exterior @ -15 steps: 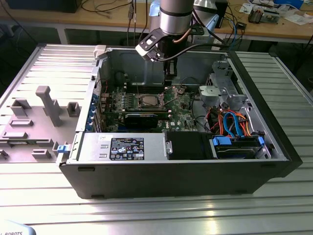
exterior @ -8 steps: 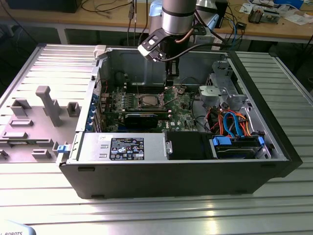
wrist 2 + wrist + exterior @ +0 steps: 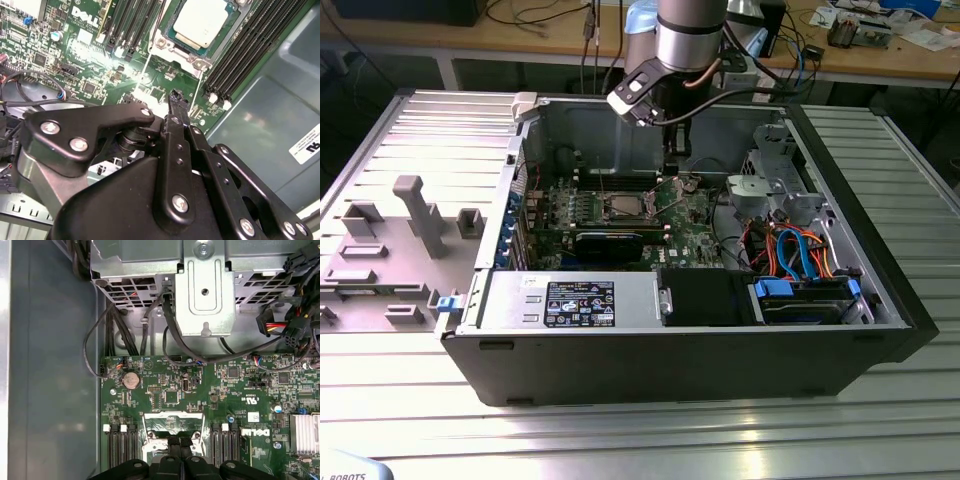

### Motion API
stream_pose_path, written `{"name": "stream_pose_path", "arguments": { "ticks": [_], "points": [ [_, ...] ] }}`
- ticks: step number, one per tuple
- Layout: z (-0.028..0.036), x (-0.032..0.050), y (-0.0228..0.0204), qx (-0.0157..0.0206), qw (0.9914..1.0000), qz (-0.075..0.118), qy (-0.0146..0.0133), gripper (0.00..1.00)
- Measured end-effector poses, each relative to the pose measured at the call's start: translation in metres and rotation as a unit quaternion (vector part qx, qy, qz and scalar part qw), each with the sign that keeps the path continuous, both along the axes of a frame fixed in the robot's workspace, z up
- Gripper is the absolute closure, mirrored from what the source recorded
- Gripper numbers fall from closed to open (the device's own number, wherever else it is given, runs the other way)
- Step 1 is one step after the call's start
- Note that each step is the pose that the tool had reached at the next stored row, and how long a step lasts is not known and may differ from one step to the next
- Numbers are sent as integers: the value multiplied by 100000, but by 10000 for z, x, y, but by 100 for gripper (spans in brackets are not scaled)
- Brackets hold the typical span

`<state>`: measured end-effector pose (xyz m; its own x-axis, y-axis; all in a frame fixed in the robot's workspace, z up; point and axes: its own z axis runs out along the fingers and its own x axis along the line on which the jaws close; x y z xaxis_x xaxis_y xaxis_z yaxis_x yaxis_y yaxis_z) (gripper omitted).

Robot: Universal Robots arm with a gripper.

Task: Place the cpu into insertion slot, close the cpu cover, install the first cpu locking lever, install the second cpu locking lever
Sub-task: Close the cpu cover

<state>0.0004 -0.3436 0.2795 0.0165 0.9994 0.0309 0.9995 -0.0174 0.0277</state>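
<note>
The cpu (image 3: 201, 20), a square chip with a dull silver top, lies flat in the insertion slot (image 3: 165, 44) on the green motherboard. A silvery metal frame surrounds it; I cannot tell whether this is the cpu cover lying down. In the exterior view the slot (image 3: 625, 207) sits mid-board inside the open computer case. My gripper (image 3: 175, 98) is shut with nothing between its black fingers. Its tips hover just above the board, beside one edge of the slot. In the first wrist view the shut fingers (image 3: 178, 441) hide part of the slot (image 3: 172, 419). The locking levers cannot be made out.
Long black memory slots (image 3: 250, 45) flank the socket on both sides. A metal drive cage (image 3: 770, 190) and blue and orange cables (image 3: 800, 250) fill the case on the exterior view's right. The power supply (image 3: 580, 300) lies in front. A grey fixture tray (image 3: 390, 250) sits outside on the left.
</note>
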Motion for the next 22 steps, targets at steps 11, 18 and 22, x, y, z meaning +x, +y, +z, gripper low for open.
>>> {"name": "stream_pose_path", "arguments": {
  "ticks": [11,18,22],
  "points": [
    [0,127,0,1,100000,-3,-2,89],
    [0,163,0,2,100000,-3,-2,89],
    [0,179,0,1,100000,-5,0,89]
  ]
}}
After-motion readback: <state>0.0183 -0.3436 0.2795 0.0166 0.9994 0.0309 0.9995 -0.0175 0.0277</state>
